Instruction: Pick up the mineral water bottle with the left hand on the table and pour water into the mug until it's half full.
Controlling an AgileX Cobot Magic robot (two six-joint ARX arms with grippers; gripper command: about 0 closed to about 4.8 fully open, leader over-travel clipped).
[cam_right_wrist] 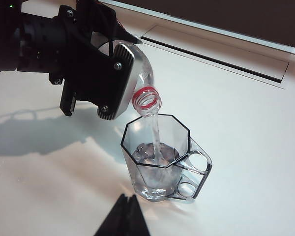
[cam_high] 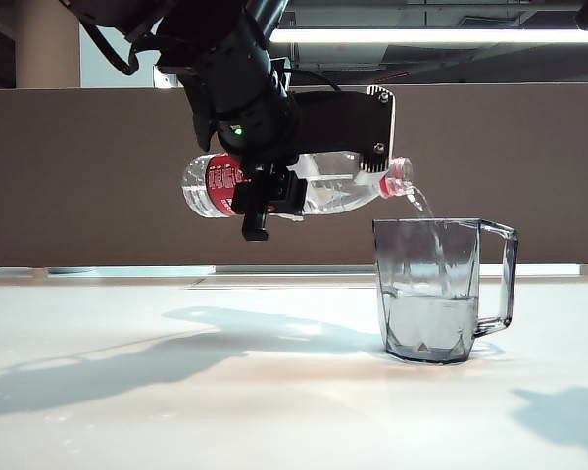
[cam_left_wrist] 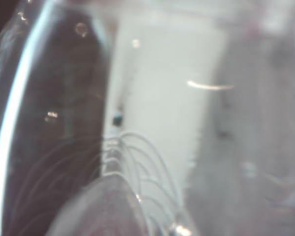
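Now the left hand (cam_high: 265,191) grips the bottle (cam_high: 323,184) sideways, and water (cam_high: 423,204) runs from its mouth into the mug (cam_high: 431,294) below. Only the dark tip of the right hand (cam_right_wrist: 124,219) shows near the mug, looking closed.

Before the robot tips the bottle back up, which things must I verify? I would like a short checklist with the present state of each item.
1. Left gripper shut on the mineral water bottle: ok.
2. Bottle mouth above the mug opening: ok.
3. Water stream lands inside the mug: ok.
4. Mug filled to about half: cannot tell exactly; in the exterior view the level looks slightly below half.
5. Table dry around the mug: cannot tell.
6. Right gripper clear of the mug: ok, its tips appear shut.
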